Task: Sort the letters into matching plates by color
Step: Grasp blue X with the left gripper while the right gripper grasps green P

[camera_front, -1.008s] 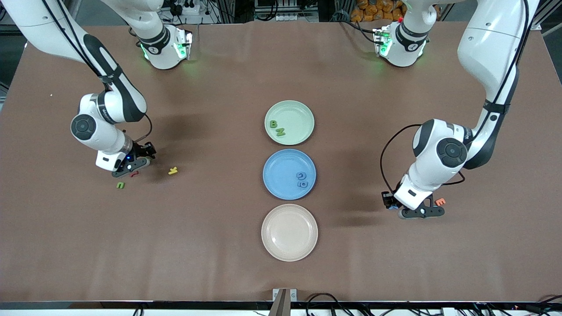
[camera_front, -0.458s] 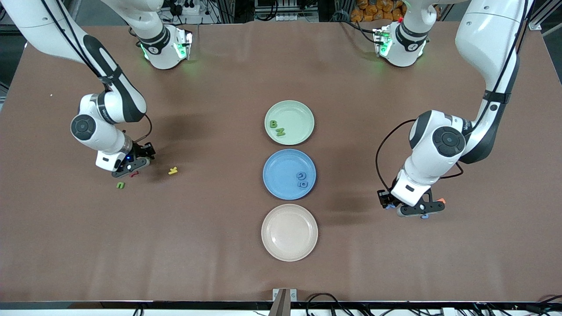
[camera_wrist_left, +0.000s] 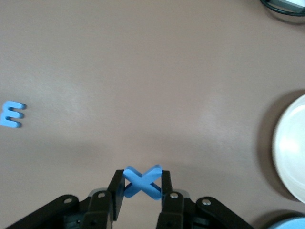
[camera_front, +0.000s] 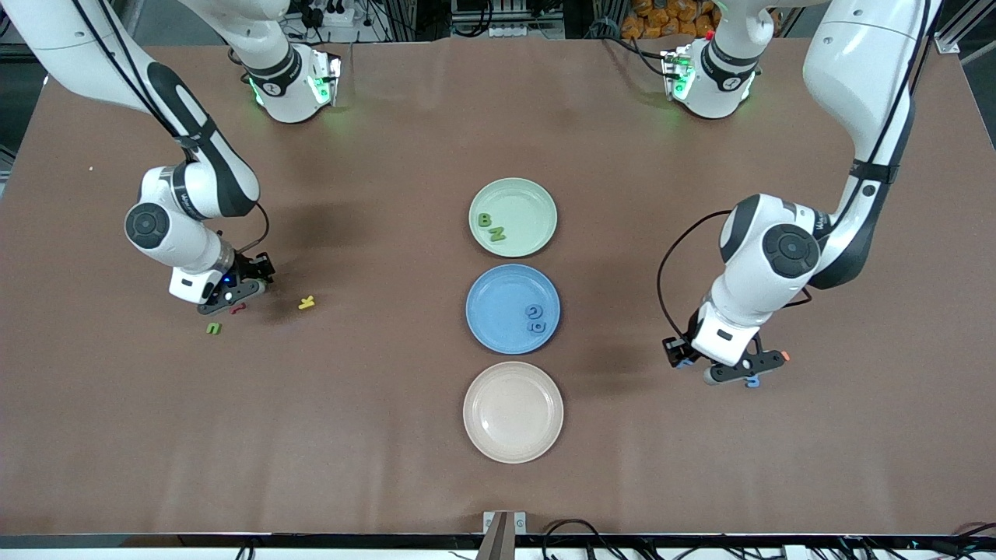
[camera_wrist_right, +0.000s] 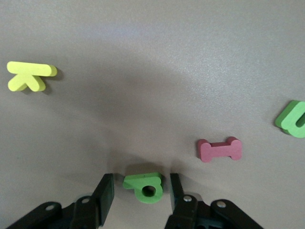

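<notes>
The left gripper (camera_wrist_left: 141, 193) pinches a blue X (camera_wrist_left: 142, 181) above the bare table (camera_front: 373, 435); the right gripper (camera_wrist_right: 138, 195), jaws spread, straddles a green letter (camera_wrist_right: 144, 186) beside a red I (camera_wrist_right: 219, 149).

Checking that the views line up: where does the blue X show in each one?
Front view: not identifiable; the left end effector hangs over the table toward the left arm's end and hides what it holds.
Left wrist view: the blue X sits clamped between the fingers, above the table.
Right wrist view: not in it.
Shared landmark: the beige plate, also at the edge of the left wrist view.
</notes>
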Motion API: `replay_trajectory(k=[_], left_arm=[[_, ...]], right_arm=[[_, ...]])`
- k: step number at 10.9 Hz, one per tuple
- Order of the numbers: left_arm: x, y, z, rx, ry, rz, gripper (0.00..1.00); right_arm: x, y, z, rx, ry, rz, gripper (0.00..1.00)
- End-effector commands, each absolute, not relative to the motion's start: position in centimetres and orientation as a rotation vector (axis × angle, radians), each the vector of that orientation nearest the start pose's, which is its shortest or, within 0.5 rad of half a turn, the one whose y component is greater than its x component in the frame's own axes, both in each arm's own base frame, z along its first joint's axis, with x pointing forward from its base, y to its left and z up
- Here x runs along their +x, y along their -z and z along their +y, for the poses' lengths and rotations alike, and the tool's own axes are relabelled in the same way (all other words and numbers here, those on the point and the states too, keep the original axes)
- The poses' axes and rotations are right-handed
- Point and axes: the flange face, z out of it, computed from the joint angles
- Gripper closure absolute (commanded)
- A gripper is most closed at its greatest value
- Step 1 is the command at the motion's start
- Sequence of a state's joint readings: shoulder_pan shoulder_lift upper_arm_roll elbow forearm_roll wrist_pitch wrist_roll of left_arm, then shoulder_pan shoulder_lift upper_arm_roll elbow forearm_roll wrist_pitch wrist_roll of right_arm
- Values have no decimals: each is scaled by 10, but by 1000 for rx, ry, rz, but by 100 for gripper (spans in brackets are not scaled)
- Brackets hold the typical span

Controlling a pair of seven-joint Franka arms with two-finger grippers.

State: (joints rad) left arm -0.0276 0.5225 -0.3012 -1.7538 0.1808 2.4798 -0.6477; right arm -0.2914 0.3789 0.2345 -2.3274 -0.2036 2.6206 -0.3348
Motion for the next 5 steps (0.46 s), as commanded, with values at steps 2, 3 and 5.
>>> replay_trajectory(k=[2, 3, 5], left_arm=[[660, -330, -196, -3231, 359, -466, 100], [660, -331, -198, -3233, 360, -470, 100], [651, -335, -224, -3244, 349, -554, 100]], right_arm=[[508, -170, -22, -3045, -91, -715, 56], [507, -169, -23, -3044, -94, -718, 58], [507, -169, -23, -3044, -94, -718, 69]])
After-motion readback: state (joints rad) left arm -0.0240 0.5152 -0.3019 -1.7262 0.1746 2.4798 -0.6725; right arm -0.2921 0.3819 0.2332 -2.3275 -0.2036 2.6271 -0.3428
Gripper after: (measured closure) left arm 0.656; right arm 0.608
